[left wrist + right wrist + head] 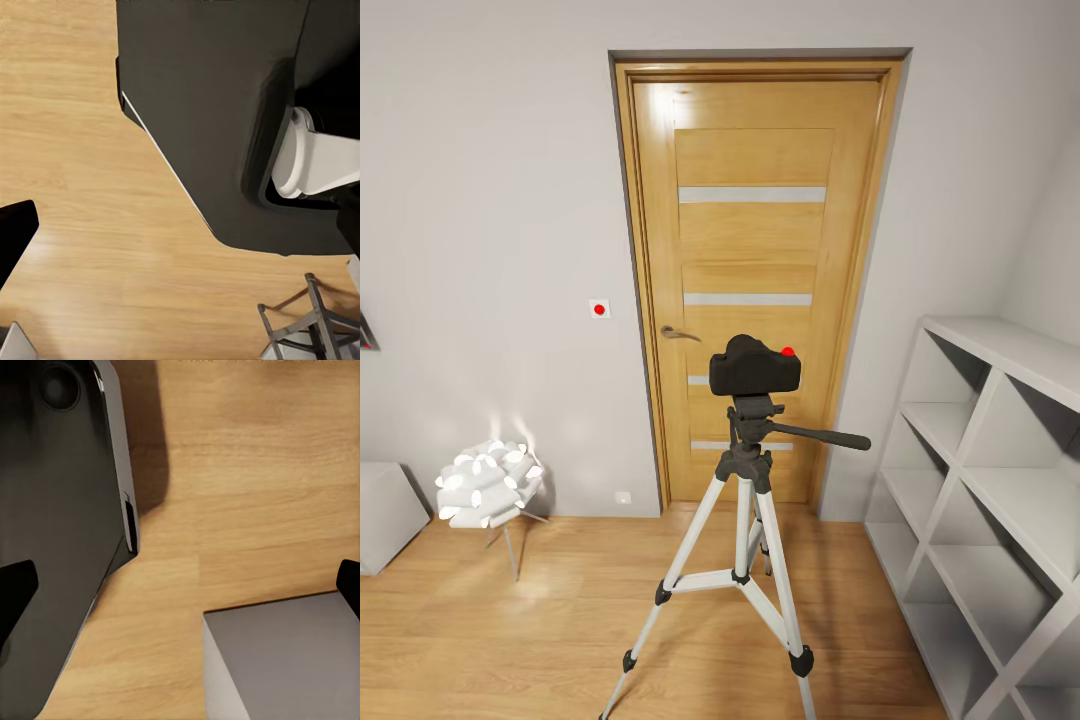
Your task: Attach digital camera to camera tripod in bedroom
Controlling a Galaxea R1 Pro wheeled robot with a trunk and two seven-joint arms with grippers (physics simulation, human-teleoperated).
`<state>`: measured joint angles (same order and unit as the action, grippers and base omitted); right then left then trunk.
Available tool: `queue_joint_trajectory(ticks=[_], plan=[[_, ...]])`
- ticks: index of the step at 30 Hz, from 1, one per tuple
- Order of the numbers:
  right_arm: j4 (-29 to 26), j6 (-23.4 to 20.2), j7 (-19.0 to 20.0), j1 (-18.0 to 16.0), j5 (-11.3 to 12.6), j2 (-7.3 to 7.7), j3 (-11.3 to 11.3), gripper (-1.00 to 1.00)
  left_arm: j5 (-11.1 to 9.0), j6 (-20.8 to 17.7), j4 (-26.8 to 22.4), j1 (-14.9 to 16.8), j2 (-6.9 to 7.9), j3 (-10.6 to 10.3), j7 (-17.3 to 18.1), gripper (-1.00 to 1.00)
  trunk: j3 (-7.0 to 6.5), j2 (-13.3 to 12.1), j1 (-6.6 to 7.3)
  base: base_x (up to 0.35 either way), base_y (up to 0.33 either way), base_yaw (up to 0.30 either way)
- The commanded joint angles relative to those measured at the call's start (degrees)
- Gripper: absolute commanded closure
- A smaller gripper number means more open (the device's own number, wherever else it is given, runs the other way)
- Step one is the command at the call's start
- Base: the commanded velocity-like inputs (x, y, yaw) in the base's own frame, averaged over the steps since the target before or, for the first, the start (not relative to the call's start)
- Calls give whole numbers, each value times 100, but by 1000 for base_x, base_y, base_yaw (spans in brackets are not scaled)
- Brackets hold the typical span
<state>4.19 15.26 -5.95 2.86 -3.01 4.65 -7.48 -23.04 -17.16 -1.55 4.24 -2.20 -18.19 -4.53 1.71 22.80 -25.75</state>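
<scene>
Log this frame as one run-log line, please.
scene: bedroom, closed oak door | digital camera seated on camera tripod head | grippers clear of camera | attach step: looks done

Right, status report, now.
Digital camera sits on camera tripod, facing the door. Jaws of both arms off it, with fingertips at frame edge. Nothing in the way.

Head cam faces the oak door point(760, 280) from mid-room, tripod point(745, 560) close up front. Both wrist cams point down, near the plank floor point(82, 225), which all three views share.
</scene>
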Motion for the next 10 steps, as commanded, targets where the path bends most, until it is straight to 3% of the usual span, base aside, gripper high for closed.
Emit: queue_joint_trajectory(ticks=[1,10], plan=[[12,35,-11,-5,-33,1,-43,-100,-60,-33,-13,2,0,-44,-30,-100,11,12,-3,0,0,0],[12,38,-11,-5,-33,1,-43,-100,-60,-33,-12,5,0,-45,-30,-100,11,12,-3,0,0,0]])
